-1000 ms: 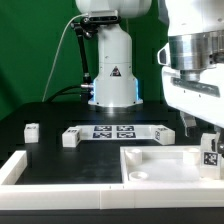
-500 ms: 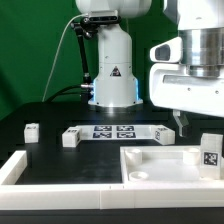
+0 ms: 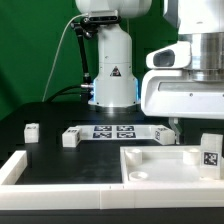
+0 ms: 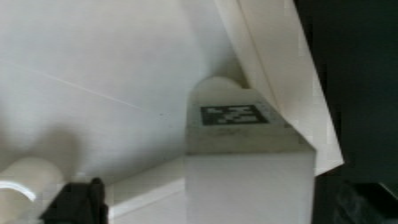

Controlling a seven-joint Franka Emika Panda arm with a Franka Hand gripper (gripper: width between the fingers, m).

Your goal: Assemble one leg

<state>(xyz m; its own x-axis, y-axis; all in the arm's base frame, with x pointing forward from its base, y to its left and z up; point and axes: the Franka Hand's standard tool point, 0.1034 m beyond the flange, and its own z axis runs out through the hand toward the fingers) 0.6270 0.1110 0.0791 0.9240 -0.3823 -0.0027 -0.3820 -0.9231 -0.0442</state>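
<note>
A leg [image 3: 210,152], a small white block with a square tag, stands upright on the white tabletop [image 3: 150,160] at the exterior view's right. In the wrist view the same leg [image 4: 246,150] stands below, between my two dark fingertips [image 4: 71,205], with space on either side. My gripper [image 4: 217,210] is open and empty. In the exterior view it hangs above the tabletop, one fingertip [image 3: 176,125] showing up and to the left of the leg. A round corner socket [image 4: 25,182] of the tabletop [image 4: 107,70] shows beside the leg.
Three more legs lie on the black table [image 3: 32,131] [image 3: 70,137] [image 3: 162,133] around the marker board [image 3: 113,131]. A white raised rim [image 3: 14,170] stands at the front left. The arm's base [image 3: 112,75] stands at the back.
My gripper has turned roughly in place, staying near the leg on the tabletop. The leg has not moved.
</note>
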